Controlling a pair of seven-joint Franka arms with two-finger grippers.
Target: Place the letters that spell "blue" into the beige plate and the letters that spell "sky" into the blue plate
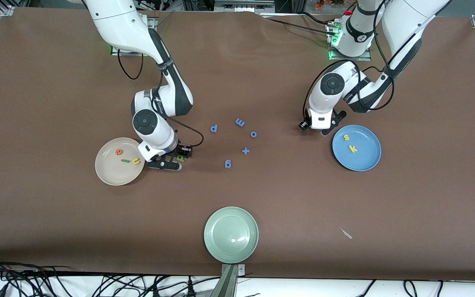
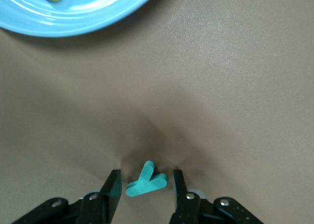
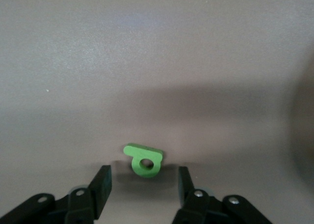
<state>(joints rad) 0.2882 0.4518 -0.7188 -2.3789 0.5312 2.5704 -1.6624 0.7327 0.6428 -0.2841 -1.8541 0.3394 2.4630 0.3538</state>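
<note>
L gripper [image 2: 144, 187] low at table beside blue plate [image 1: 369, 163], jaws apart w/ teal y [image 2: 146, 181] between, not yet pinched. R gripper [image 3: 143, 185] beside beige plate [image 1: 107, 171], jaws open astride green b [image 3: 143, 161]. e [image 1: 118, 152], l [image 1: 125, 161], u [image 1: 136, 161] in beige; s [image 1: 346, 137], k [image 1: 352, 148] in blue.

the table cover [image 1: 56, 103] looks like matt brown cloth, smooth with soft folds. the blue plate [image 1: 369, 159] and the pale green plate [image 1: 217, 247] look glossy with small reflections; the beige plate [image 1: 107, 169] shines less. the teal y [image 2: 146, 180] and green b [image 3: 143, 161] look like matt foam. the arm shells [image 1: 118, 24] are glossy white plastic.
</note>
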